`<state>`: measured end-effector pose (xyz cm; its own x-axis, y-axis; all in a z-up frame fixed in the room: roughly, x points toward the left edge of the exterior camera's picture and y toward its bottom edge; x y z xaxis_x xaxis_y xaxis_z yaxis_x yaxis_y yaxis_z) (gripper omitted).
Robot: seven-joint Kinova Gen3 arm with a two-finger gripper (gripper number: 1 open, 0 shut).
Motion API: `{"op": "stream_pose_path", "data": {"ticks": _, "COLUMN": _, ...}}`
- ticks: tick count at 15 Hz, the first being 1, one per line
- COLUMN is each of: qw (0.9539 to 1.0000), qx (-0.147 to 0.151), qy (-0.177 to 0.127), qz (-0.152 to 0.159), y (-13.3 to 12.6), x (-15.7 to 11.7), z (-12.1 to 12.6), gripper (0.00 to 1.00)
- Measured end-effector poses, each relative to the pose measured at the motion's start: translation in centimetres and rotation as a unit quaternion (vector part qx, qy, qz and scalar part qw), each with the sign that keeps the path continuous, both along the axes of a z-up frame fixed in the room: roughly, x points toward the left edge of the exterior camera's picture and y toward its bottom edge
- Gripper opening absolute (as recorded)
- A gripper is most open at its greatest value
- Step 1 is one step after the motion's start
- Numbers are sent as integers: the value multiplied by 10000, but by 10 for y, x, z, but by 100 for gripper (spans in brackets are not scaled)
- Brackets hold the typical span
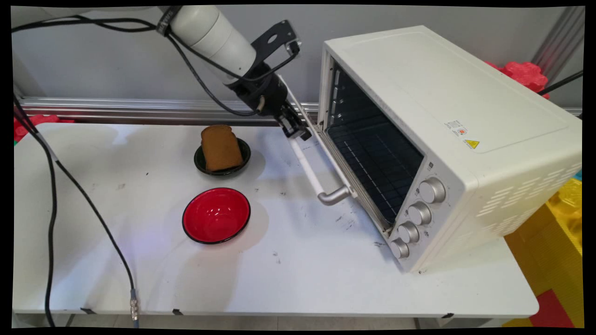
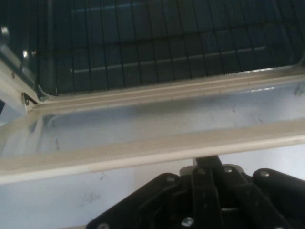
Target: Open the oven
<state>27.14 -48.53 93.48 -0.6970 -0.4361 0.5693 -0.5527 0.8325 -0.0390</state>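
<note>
Seemingly gripper (image 1: 298, 132) touching oven door (image 1: 326, 160), toast (image 1: 220, 148) nearby, fingers hidden

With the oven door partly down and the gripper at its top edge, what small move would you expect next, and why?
Probably a short move outward and down to open the door more. The gripper sits at the door's far end by the handle bar, the door is only partly open in front of the oven, and the bread waits in the black bowl beside it.
</note>
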Motion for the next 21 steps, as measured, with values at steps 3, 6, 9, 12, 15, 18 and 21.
{"op": "stream_pose_path", "data": {"ticks": 3, "qw": 10000, "qx": -32, "qy": -57, "qz": -53, "y": 2, "x": 8, "z": -11, "gripper": 0}}
{"op": "stream_pose_path", "data": {"ticks": 6, "qw": 9999, "qx": -57, "qy": -79, "qz": -100, "y": 6, "x": 15, "z": -22, "gripper": 0}}
{"op": "stream_pose_path", "data": {"ticks": 9, "qw": 9998, "qx": -70, "qy": -91, "qz": -158, "y": 12, "x": 22, "z": -32, "gripper": 0}}
{"op": "stream_pose_path", "data": {"ticks": 12, "qw": 9997, "qx": -68, "qy": -107, "qz": -211, "y": 17, "x": 29, "z": -40, "gripper": 0}}
{"op": "stream_pose_path", "data": {"ticks": 15, "qw": 9995, "qx": -61, "qy": -118, "qz": -279, "y": 24, "x": 37, "z": -49, "gripper": 0}}
{"op": "stream_pose_path", "data": {"ticks": 18, "qw": 9994, "qx": -47, "qy": -129, "qz": -333, "y": 31, "x": 44, "z": -57, "gripper": 0}}
{"op": "stream_pose_path", "data": {"ticks": 21, "qw": 9993, "qx": -35, "qy": -135, "qz": -355, "y": 36, "x": 49, "z": -63, "gripper": 0}}
